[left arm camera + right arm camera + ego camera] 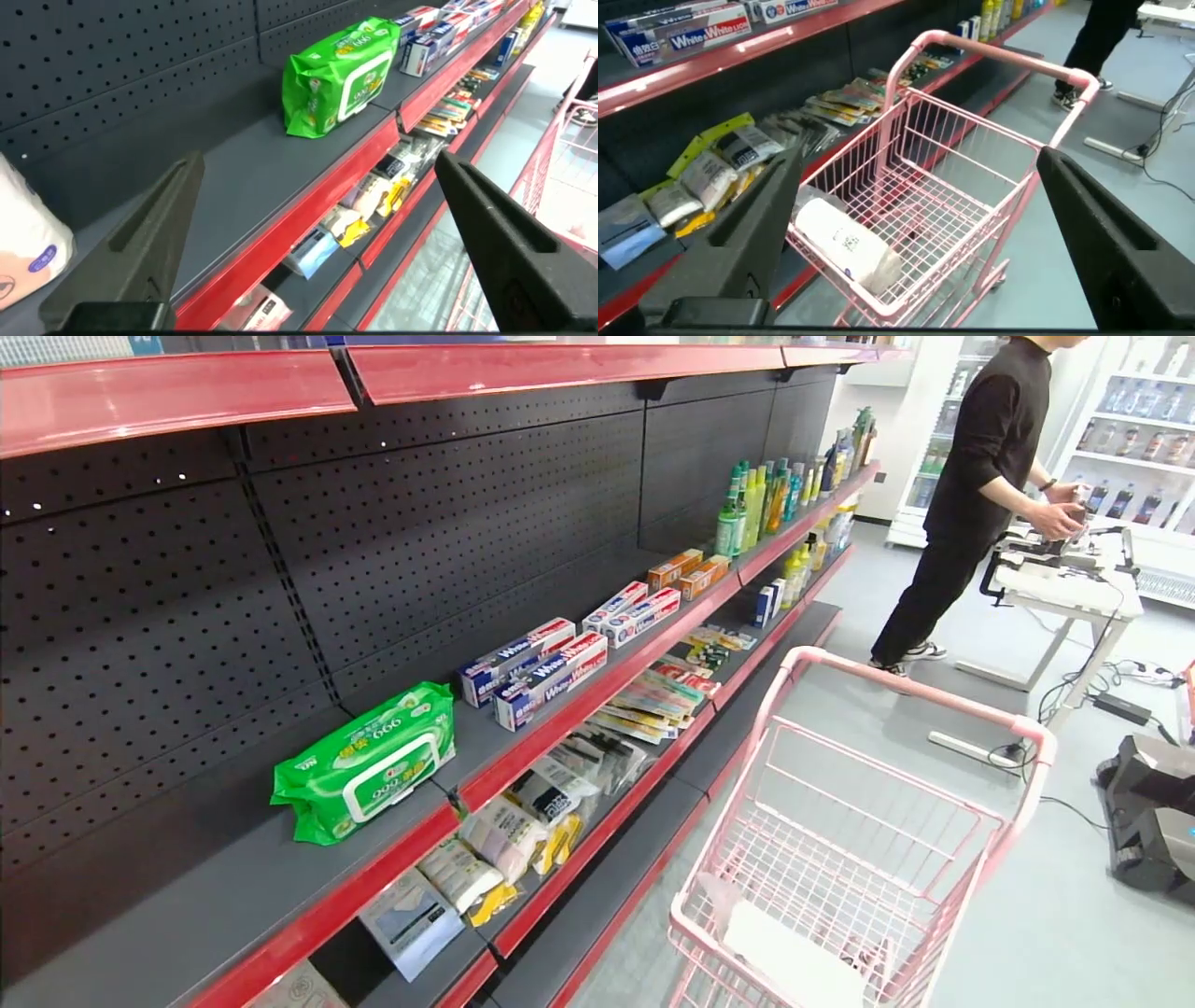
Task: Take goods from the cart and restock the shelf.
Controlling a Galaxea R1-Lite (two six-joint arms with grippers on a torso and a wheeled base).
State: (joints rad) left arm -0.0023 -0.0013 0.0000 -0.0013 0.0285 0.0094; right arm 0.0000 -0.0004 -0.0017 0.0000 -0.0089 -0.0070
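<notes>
A pink wire cart (896, 821) stands on the floor to the right of the shelf (392, 873). A white wrapped roll pack (845, 245) lies in the cart's near end, also seen as the white pack (789, 957). My right gripper (915, 168) is open short of the cart (971, 187), facing it, with nothing between its fingers. A green wipes pack (366, 761) lies on the middle shelf board. My left gripper (318, 168) is open over the bare board short of the green pack (341, 75). Another white wrapped pack (28, 257) sits at that view's edge.
Toothpaste boxes (546, 667) and bottles (756, 504) line the shelf farther along. Packets (523, 821) fill the lower board. A person stands at a white table (1064, 583) at the far right. Cables (1055, 709) and a black device (1153, 821) lie on the floor.
</notes>
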